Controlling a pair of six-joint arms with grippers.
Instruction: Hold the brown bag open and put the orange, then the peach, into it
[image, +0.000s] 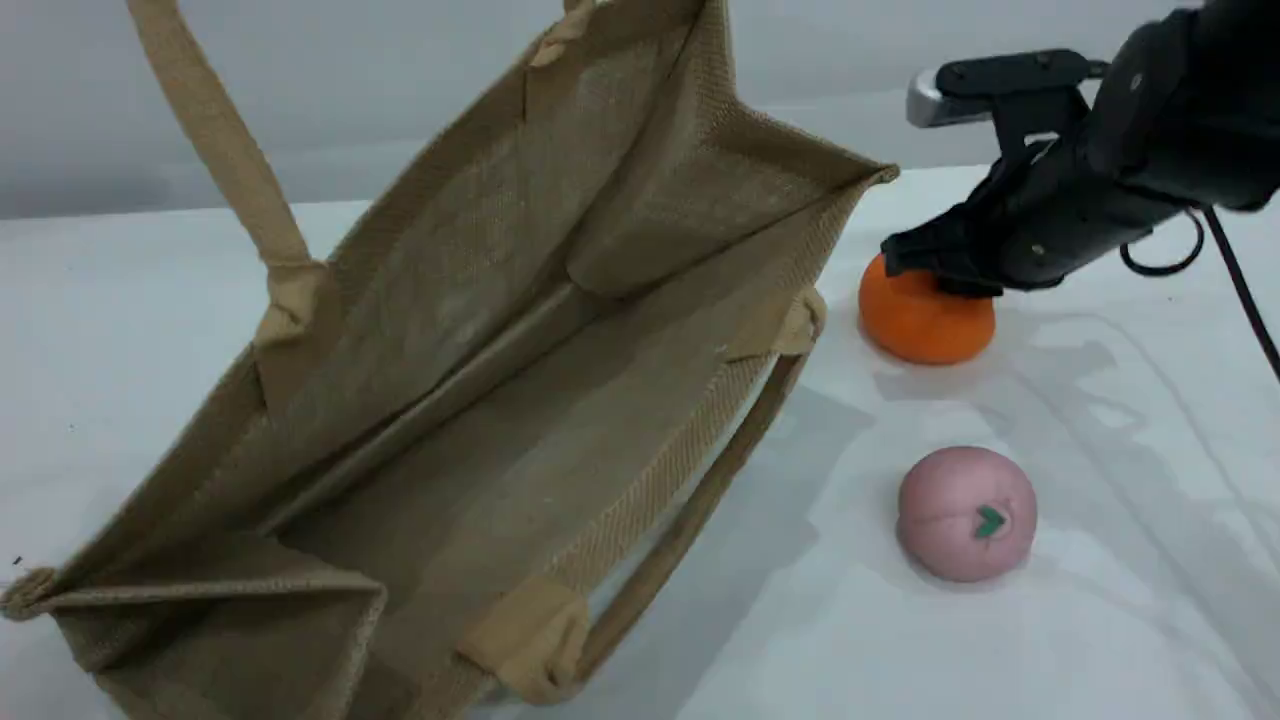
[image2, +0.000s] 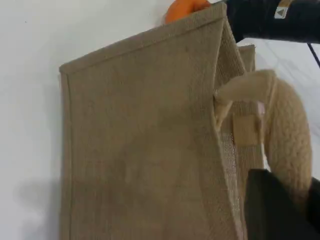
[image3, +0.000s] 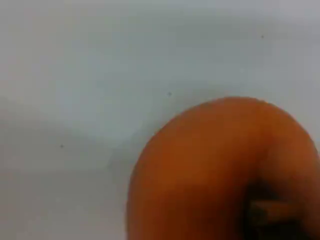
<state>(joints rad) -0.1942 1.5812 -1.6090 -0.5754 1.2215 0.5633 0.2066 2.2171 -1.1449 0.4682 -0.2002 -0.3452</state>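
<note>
Right now the orange (image: 920, 325) is being picked: the right hand (image: 940, 280) is pinched shut on its top, toward the far right of the tabletop (image: 1100, 620), beside the bag (image: 480, 330). The left hand (image2: 277, 210), closed on a handle (image2: 287, 135), holds the bag open. Next, I'd say: lift over the bag's raised rim. The peach (image: 967, 513) sits clear, nearer.

We see the bag (image: 450, 300), a big tan burlap tote, tilted on its side with its mouth gaping wide toward us. One pale rope handle (image: 225, 140) is drawn upward, and the other handle (image: 690, 520) lies low along the near rim. Just right of the bag's far corner sits the orange (image: 925, 320), its top hidden. The peach (image: 965, 512), pink with a small green leaf, rests nearer us, apart from both.
</note>
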